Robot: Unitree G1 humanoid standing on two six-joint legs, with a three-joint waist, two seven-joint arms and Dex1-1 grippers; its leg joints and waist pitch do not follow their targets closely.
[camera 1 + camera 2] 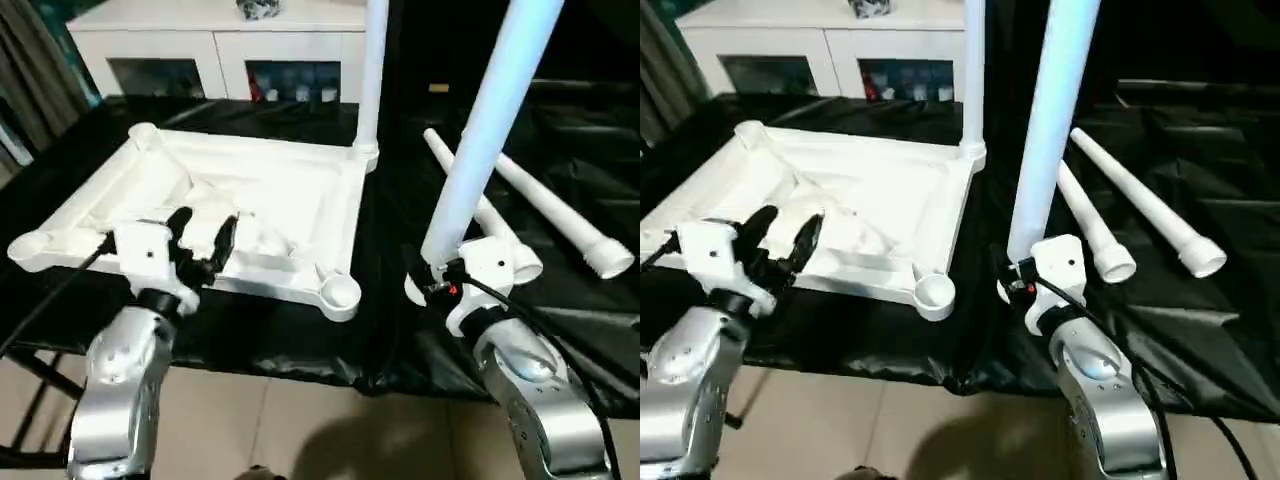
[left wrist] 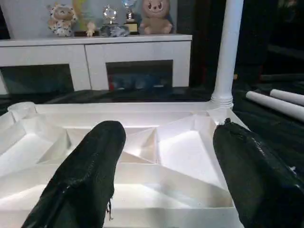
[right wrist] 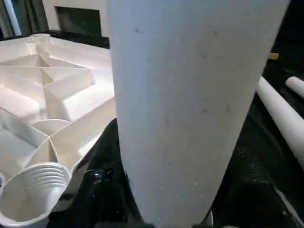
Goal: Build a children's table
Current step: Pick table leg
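Right gripper [image 1: 432,283]: clamped around the foot of an upright leg [image 1: 487,130], beside the tabletop's near socket [image 1: 340,291].
Left gripper [image 1: 205,243]: spread wide, empty, over the upturned tabletop [image 1: 300,190].
Handling: leg looks light, stiff, smooth; grip low, keep vertical.
Count: four legs, one fitted [image 1: 372,70], one held, two lying [image 1: 560,215]; one tabletop.

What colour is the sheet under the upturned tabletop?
Black sheet, under the white ribbed plastic tabletop; clearest in the left eye view.

White ribbed tabletop [image 1: 300,190] and white legs [image 1: 560,215] on black sheet [image 1: 400,330]; black-fingered left hand [image 1: 205,240].
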